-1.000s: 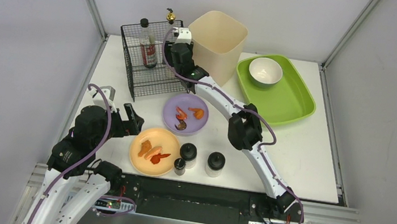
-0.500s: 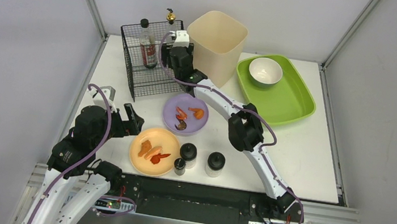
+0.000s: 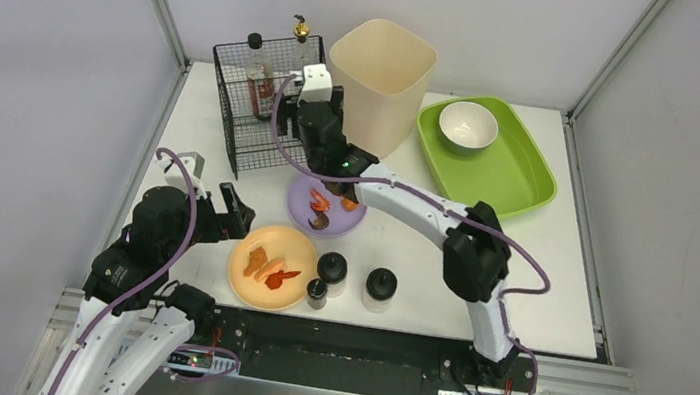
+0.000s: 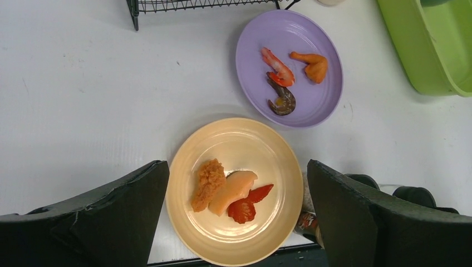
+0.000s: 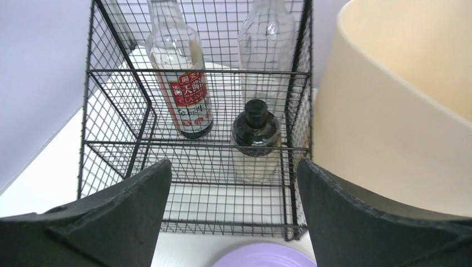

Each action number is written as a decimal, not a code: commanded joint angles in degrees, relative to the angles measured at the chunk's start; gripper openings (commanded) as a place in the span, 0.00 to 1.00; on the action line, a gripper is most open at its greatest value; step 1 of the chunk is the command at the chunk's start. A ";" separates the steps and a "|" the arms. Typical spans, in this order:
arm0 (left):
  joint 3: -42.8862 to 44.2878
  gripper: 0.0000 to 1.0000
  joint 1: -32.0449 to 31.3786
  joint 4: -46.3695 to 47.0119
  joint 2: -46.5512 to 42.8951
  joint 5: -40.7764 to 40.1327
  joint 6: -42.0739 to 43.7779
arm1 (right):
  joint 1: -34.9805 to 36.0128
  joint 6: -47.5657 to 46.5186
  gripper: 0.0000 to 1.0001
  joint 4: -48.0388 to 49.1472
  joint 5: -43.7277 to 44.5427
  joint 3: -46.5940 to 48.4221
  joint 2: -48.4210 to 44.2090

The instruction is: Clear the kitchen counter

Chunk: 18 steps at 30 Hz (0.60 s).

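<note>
The white kitchen counter (image 3: 548, 272) holds an orange plate (image 3: 269, 266) with food pieces and a purple plate (image 3: 326, 210) with shrimp. Two black-capped jars (image 3: 332, 271) (image 3: 379, 288) and a small bottle (image 3: 316, 293) stand near the front edge. My left gripper (image 3: 229, 215) is open and empty, hovering above the orange plate (image 4: 234, 189). My right gripper (image 3: 310, 104) is open and empty, just in front of the black wire basket (image 3: 261, 106), above the far rim of the purple plate (image 5: 267, 257). In the right wrist view the basket (image 5: 195, 144) holds a red-labelled bottle (image 5: 188, 94), a clear bottle (image 5: 266, 33) and a small black-capped jar (image 5: 255, 130).
A tall beige bin (image 3: 381, 75) stands right of the basket, close beside my right gripper (image 5: 401, 111). A green tray (image 3: 519, 183) with a white bowl (image 3: 468, 124) is at the back right. Metal frame posts rise at the back corners.
My right gripper has drawn back from the basket toward the near side, and its elbow has swung right. The left arm has not moved.
</note>
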 commanded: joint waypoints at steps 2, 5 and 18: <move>-0.32 1.00 0.66 1.40 0.50 2.66 0.71 | 1.52 -0.18 0.87 3.86 7.04 -10.67 -15.71; -0.14 1.00 0.55 1.64 1.43 4.14 1.22 | 1.91 4.93 0.88 -2.86 8.70 -17.71 -23.51; -2.39 1.00 -13.98 8.38 8.01 3.44 -7.04 | 2.22 25.37 0.90 -36.28 5.36 -37.93 -52.23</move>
